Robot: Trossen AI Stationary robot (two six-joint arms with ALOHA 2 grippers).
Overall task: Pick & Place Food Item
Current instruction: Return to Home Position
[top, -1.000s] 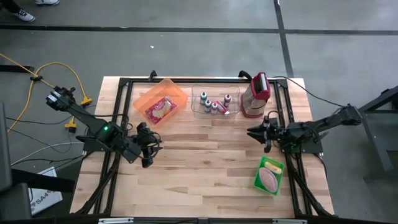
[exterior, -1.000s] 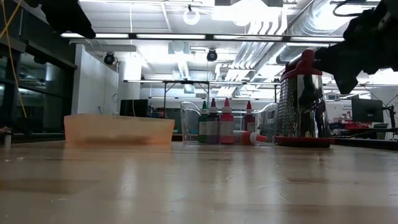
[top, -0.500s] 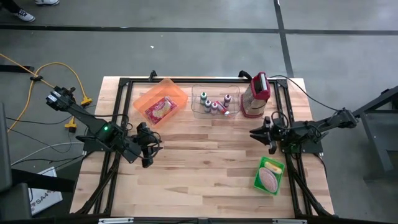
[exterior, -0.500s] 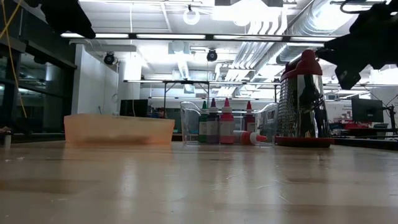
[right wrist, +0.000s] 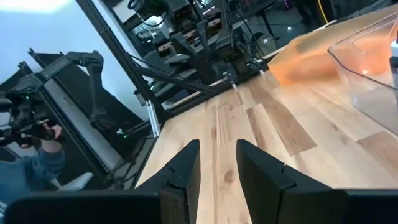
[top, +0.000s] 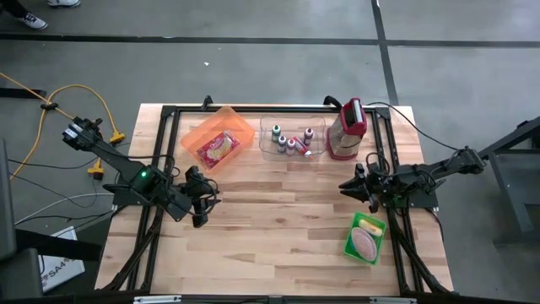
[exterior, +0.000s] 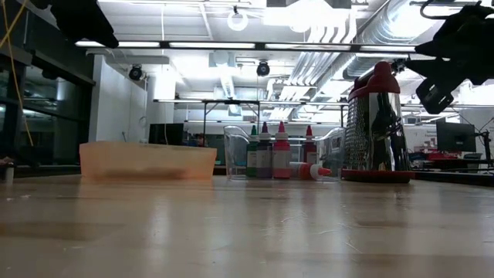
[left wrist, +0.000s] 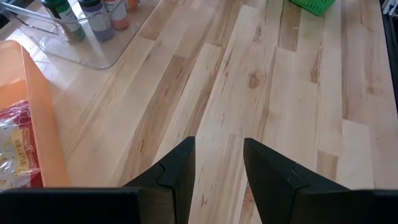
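worktop (top: 278,245): pale wood planks in a black frame; the middle and near part lie bare.
left arm (top: 126,173): reaches in from the left edge, bent low over the worktop's left side.
right arm (top: 439,173): reaches in from the right edge, between the grater and the green bin as seen from above.
orange bin (top: 239,127): at the far left of the worktop, set at a slant to the edge, just beside the clear tray.
clear tray (top: 268,145): at the far middle, between the orange bin and the grater.
grater (top: 348,129): shiny metal with red top and base, upright at the far right, just beside the tray.
green bin (top: 353,243): near the right edge, on the near side of the right arm, well apart from the other containers.
left pincer (left wrist: 217,158): fingers parted with a narrow gap, nothing between them; above bare wood, on the near side of the orange bin.
right pincer (right wrist: 216,158): fingers likewise parted and empty; raised off the worktop, pointing toward its middle.
red popcorn bag (top: 218,149): lying flat inside the orange bin.
flat pinkish oval item: inside the green bin; whether anything lies under it cannot be told.
bottles (top: 292,141): several small ones with coloured caps inside the clear tray, most upright, one on its side.
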